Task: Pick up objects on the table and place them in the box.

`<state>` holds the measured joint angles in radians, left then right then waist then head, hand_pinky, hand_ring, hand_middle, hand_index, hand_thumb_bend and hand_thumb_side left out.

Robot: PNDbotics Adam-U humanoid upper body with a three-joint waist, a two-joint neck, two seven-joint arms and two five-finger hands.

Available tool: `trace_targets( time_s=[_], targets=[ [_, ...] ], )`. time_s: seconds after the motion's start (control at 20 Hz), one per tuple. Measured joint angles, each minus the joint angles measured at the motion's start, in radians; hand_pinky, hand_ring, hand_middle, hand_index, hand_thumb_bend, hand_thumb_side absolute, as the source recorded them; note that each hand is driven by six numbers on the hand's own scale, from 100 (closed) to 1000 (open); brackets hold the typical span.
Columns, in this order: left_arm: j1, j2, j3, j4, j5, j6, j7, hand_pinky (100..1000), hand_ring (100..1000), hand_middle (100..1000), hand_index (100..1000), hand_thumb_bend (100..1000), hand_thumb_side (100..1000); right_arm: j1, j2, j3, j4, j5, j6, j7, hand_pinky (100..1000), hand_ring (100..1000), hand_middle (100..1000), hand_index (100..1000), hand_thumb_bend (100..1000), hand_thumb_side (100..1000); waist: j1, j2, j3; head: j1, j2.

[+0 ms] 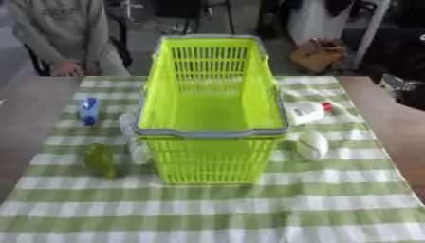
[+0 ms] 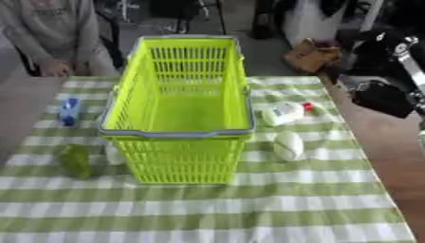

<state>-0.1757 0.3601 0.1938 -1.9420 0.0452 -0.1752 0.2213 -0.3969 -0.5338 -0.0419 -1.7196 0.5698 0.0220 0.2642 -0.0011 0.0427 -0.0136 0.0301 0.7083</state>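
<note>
A lime-green plastic basket [image 1: 212,111] with a grey rim stands empty in the middle of the checked cloth. Left of it lie a small blue-and-white bottle [image 1: 89,111], a green object [image 1: 100,160] and one whitish thing [image 1: 135,151] close against the basket wall. To the basket's right lie a white bottle with a red cap [image 1: 308,113] and a white oval object [image 1: 312,144]. My right hand [image 2: 380,97] shows as a dark shape off the table's right edge, level with the white bottle and apart from it. My left hand is out of sight.
The green-and-white checked cloth [image 1: 249,213] covers a brown table [image 1: 33,118]. A person sits at the far left edge, one hand resting near the table. A cardboard box [image 1: 319,54] stands on the floor behind the table.
</note>
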Motion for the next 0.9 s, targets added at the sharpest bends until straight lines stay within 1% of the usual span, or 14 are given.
trace_targets(
  time_s=[0.15,0.2,0.35,0.4,0.55,0.6,0.65,0.7,0.85,0.9],
  targets=[
    [0.000,0.000,0.000,0.000,0.000,0.000,0.000,582,778,691,758,234,1000,-0.015,-0.019,0.015,0.051,0.039,-0.014,0.099,634,734,734,872,516,511,0.000,-0.001,0.001,-0.001,0.000],
    [0.000,0.000,0.000,0.000,0.000,0.000,-0.001,582,778,691,758,234,1000,-0.018,-0.024,0.021,0.067,0.050,-0.019,0.126,642,738,755,879,510,501,0.000,-0.002,0.002,-0.002,0.000],
    [0.000,0.000,0.000,0.000,0.000,0.001,-0.002,582,778,691,758,234,1000,-0.030,-0.036,0.041,0.122,0.086,-0.032,0.193,642,739,768,885,511,492,0.000,-0.003,0.004,-0.004,0.000],
    [0.000,0.000,0.000,0.000,0.000,0.001,-0.002,582,778,691,758,234,1000,-0.034,-0.036,0.047,0.141,0.097,-0.036,0.208,650,752,780,892,516,483,0.000,-0.003,0.004,-0.005,-0.001],
    [0.000,0.000,0.000,0.000,0.001,0.002,-0.003,582,778,691,758,233,1000,-0.047,-0.036,0.065,0.195,0.132,-0.041,0.234,663,774,801,902,514,481,0.000,-0.003,0.006,-0.007,-0.001],
    [0.000,0.000,0.000,0.000,0.001,0.002,-0.004,582,778,691,758,233,1000,-0.051,-0.036,0.071,0.213,0.144,-0.043,0.238,672,789,827,914,513,477,0.000,-0.003,0.007,-0.008,-0.001],
    [0.000,0.000,0.000,0.000,0.001,0.003,-0.004,582,778,691,758,233,1000,-0.055,-0.034,0.077,0.230,0.157,-0.045,0.240,672,789,827,914,513,477,0.000,-0.003,0.007,-0.008,-0.001],
    [0.000,0.000,-0.001,0.000,0.001,0.003,-0.005,582,778,691,758,233,1000,-0.061,-0.033,0.084,0.247,0.170,-0.046,0.241,681,799,852,917,514,468,0.000,-0.003,0.008,-0.009,-0.003],
    [0.000,0.000,-0.001,0.000,0.002,0.002,-0.006,582,778,691,758,233,1000,-0.085,-0.021,0.109,0.304,0.225,-0.054,0.242,685,800,863,916,513,465,0.001,-0.003,0.012,-0.014,-0.004],
    [0.000,0.000,-0.001,0.000,0.002,0.002,-0.006,582,778,691,758,233,1000,-0.094,-0.014,0.117,0.324,0.245,-0.059,0.242,685,799,863,914,574,463,0.001,-0.003,0.013,-0.016,-0.005]
  ],
)
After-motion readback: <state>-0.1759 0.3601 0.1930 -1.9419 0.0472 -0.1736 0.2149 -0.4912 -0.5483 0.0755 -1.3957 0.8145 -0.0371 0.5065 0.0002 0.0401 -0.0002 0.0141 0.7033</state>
